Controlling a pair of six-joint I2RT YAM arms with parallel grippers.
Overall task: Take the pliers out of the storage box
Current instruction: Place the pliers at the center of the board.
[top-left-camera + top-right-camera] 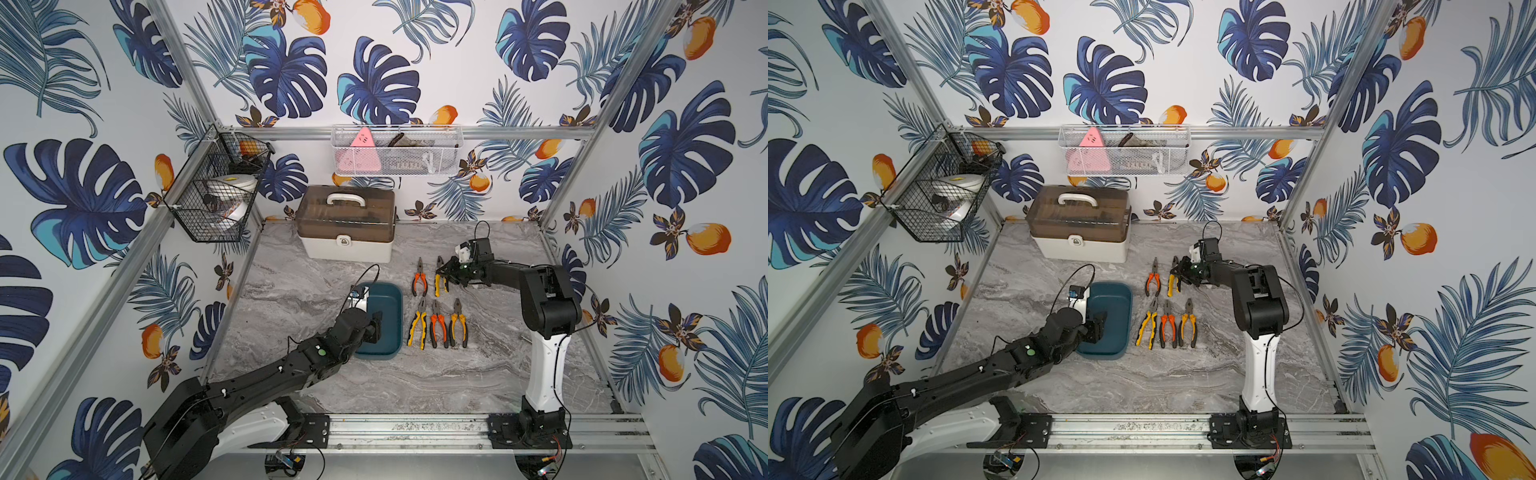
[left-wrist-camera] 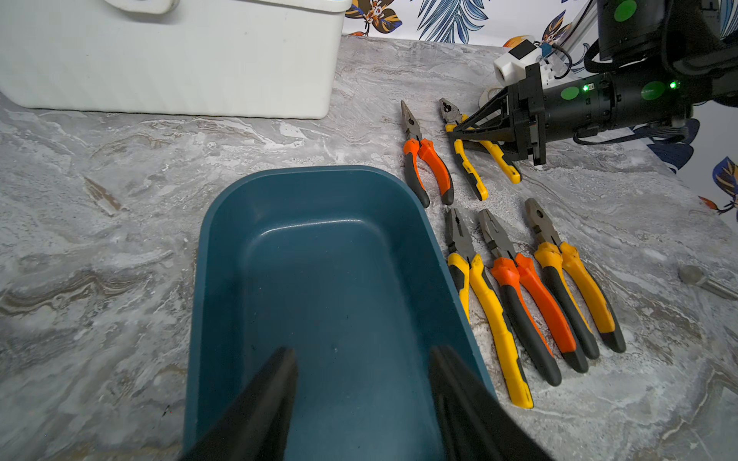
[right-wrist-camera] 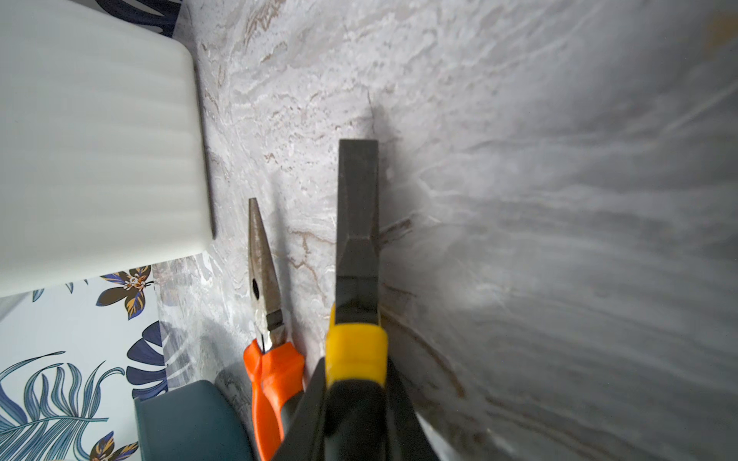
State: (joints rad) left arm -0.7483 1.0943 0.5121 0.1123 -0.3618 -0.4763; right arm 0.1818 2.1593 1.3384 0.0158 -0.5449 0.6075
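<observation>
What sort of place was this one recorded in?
Probably a staged robot test cell, not a real workshop: aluminium frame, leaf-print wallpaper panels, and a marble-look tabletop holding a toolbox and pliers.

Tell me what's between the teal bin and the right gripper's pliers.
Only the orange-handled needle-nose pliers, shown in the left wrist view and both top views.

We are finding open marble table (image 1: 436, 382) in front of the storage box (image 1: 390, 299) and to its left. The left gripper (image 2: 361, 353), jaws apart, is hanging over the box's near end. Five pliers (image 1: 435, 313) are lying close along the box's right side. The right gripper (image 1: 440, 272), clamped on the yellow-handled pair (image 3: 357, 347), is crowding the back row. The white toolbox (image 1: 347, 245) is walling off the rear.
</observation>
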